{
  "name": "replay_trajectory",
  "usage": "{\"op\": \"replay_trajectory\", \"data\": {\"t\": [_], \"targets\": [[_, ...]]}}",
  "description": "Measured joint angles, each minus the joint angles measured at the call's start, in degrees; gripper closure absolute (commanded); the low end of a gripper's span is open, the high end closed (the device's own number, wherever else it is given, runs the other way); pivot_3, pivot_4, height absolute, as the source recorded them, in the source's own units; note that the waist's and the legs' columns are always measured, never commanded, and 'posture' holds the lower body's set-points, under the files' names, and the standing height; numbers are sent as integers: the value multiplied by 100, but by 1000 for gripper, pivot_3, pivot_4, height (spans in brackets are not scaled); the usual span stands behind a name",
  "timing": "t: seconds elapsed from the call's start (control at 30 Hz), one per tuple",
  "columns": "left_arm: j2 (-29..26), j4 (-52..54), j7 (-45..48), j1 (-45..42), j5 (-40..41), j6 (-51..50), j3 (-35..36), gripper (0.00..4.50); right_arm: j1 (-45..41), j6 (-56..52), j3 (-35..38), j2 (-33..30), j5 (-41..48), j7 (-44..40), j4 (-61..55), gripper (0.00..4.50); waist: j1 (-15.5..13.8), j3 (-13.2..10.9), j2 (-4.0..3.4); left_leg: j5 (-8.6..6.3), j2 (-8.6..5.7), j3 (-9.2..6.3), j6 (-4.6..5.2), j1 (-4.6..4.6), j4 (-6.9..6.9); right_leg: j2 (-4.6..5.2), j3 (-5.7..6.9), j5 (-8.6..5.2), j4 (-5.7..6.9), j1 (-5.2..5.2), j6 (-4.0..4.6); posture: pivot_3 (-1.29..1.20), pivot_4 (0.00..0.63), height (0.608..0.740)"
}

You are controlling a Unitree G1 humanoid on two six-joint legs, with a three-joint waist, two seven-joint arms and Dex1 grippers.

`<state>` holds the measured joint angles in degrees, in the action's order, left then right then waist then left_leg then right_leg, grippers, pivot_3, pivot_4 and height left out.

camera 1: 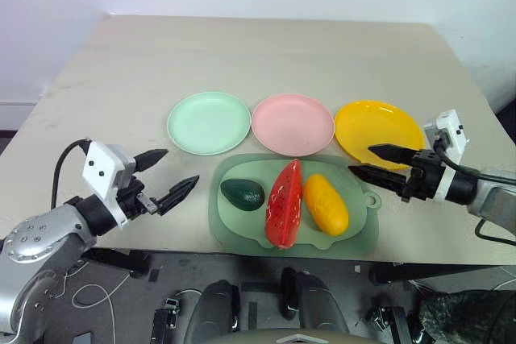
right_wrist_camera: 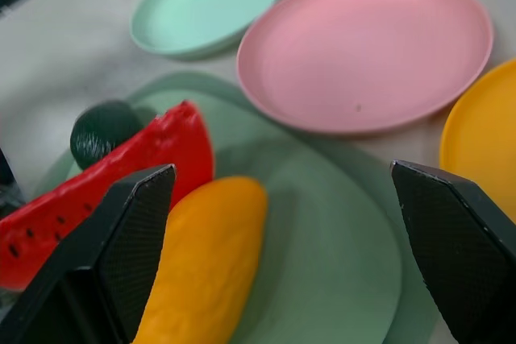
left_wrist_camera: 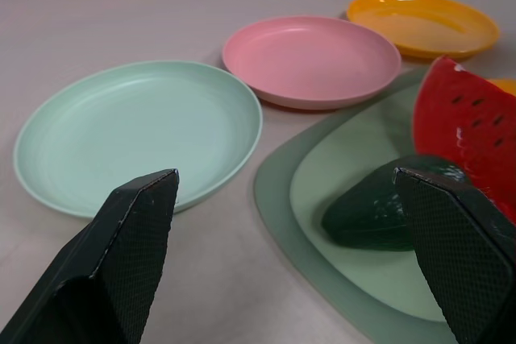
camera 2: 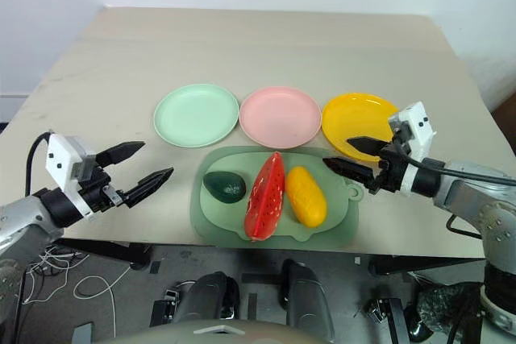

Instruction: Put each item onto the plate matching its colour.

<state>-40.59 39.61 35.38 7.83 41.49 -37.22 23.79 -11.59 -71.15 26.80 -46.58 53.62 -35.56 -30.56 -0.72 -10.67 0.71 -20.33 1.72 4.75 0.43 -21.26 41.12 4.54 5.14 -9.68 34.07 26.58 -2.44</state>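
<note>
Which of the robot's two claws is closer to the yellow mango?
The right gripper. It hangs open just off the mango's right side, over the tray's edge. The left gripper, also open, is off the tray's far left, past the avocado and watermelon wedge.

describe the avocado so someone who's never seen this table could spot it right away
On the beige table, find the large pale green tray in front of the row of three plates. Three toy foods lie in it side by side. The avocado is the one on the robot's left, beside the red watermelon wedge: the smallest, dark green and rounded.
</note>
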Motion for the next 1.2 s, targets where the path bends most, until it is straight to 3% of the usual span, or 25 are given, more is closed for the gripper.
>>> {"op": "replay_trajectory", "data": {"t": [0.27,0.5,0.7,0.93,1.13,1.2], "targets": [[119,-241,-62,-389,-5,12,-344,29,-158,-1180,-16,78,855,1216,-790,0,10,-1,3,0,-1,1,0,-2,-1,-1,-1,0,-1,1,0,0,150,740],[307,-245,-319,-700,-41,21,-547,29,-627,-1360,-1123,605,724,2108,-849,0,-2,-1,3,0,-3,-1,0,-4,0,0,-2,1,-1,1,-1,0,150,740],[456,-88,-584,-563,-14,-3,-628,29,-791,-1488,-1611,725,593,2351,-753,0,2,-1,3,0,-3,-1,0,-5,-1,0,-2,2,-2,2,-4,0,150,740],[462,36,-744,-413,39,-6,-624,29,-635,-1288,-2297,281,36,2167,-756,0,-4,0,4,0,-3,-2,0,-4,0,0,-1,0,-4,0,-1,0,150,740],[461,36,-790,-419,39,-2,-625,0,-506,-1166,-2335,212,-164,1919,-685,1435,1,0,4,0,-3,-2,0,-5,-1,-2,0,-1,-4,3,-1,0,150,740],[461,35,-787,-422,38,2,-625,0,-518,-1072,-2286,74,-168,1752,-659,1437,1,-1,4,0,-2,-2,0,-6,-1,-2,-1,-1,-4,3,-1,0,150,740]]}}
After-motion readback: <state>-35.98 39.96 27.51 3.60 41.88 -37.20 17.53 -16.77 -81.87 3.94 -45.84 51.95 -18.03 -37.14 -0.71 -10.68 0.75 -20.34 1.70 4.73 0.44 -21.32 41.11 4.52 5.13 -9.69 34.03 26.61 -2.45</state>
